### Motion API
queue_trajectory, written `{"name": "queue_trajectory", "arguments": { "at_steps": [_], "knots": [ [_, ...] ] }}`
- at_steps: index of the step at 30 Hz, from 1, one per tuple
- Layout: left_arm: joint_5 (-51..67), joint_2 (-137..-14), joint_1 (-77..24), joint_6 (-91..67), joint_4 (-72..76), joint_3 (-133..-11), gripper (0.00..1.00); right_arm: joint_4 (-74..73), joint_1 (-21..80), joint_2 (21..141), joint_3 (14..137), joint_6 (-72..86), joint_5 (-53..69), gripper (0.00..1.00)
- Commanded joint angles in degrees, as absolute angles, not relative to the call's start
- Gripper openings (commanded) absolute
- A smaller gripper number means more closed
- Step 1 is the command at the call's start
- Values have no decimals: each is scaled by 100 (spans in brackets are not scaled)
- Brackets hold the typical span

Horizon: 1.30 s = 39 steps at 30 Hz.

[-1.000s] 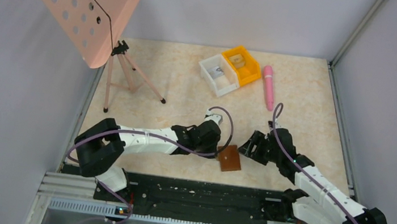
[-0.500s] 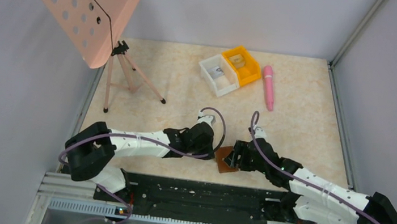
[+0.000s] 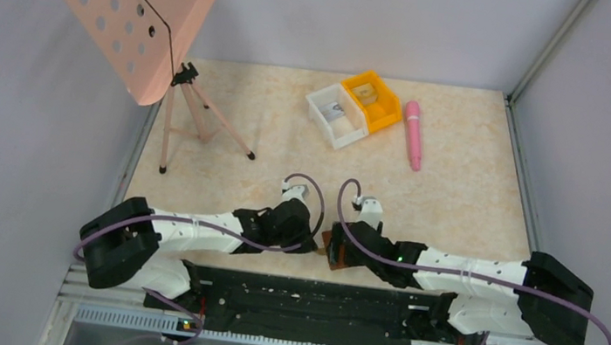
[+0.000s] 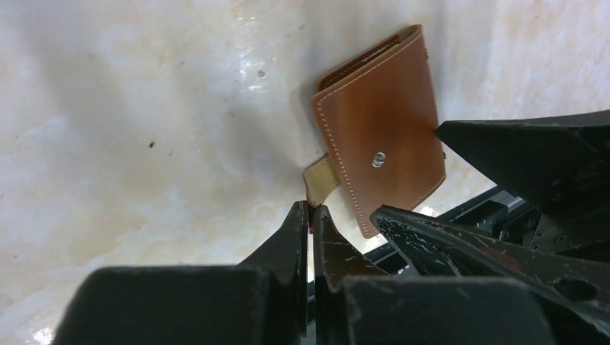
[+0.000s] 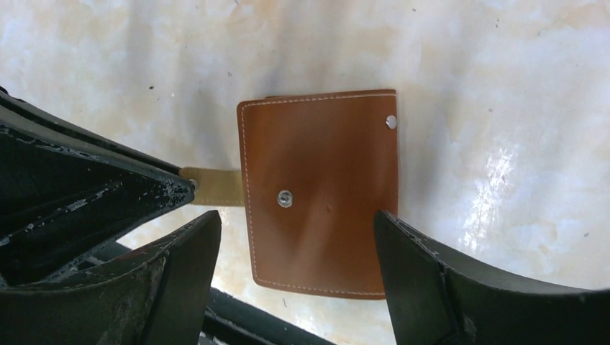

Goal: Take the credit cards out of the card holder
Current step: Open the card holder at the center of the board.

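The card holder [image 5: 324, 187] is a closed brown leather wallet lying flat near the table's front edge. It also shows in the left wrist view [image 4: 381, 136] and peeks out in the top view [image 3: 330, 258]. Its olive clasp tab [image 4: 321, 181] sticks out sideways. My left gripper [image 4: 311, 208] is shut on the tip of that tab. My right gripper [image 5: 295, 218] is open, with one finger on each side of the wallet, just above it. The credit cards are hidden inside the closed wallet.
A white bin [image 3: 335, 115] and an orange bin [image 3: 371, 100] stand at the back, with a pink pen-like object [image 3: 413, 133] beside them. A pink music stand [image 3: 124, 9] on a tripod stands at the back left. A black rail [image 3: 304, 300] runs along the near edge.
Both grippers have moved left and nearer to the front edge. The right gripper has come over the wallet and straddles it. The left gripper now pinches the clasp tab.
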State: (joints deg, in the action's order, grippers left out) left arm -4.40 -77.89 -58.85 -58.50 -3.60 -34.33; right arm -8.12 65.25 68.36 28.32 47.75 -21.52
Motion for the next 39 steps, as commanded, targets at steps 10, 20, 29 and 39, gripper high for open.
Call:
{"name": "queue_trajectory", "arguments": {
  "at_steps": [10,20,29,39],
  "knots": [
    [-621,-7167,-5755,-6500,176,-2830,0,-1563,7653,7790,3809,5183,-3994,78],
    [-339,-7387,-5738,-6661,524,-2673,0,-1994,7694,8595,4272,5559,-3999,86],
    [-514,-7253,-5731,-6631,403,-2628,0,-2615,7699,9137,4572,5893,-4254,86],
    [-789,-7144,-5712,-6503,132,-2652,0,-2593,7691,8314,4277,5945,-4348,77]
  ]
}}
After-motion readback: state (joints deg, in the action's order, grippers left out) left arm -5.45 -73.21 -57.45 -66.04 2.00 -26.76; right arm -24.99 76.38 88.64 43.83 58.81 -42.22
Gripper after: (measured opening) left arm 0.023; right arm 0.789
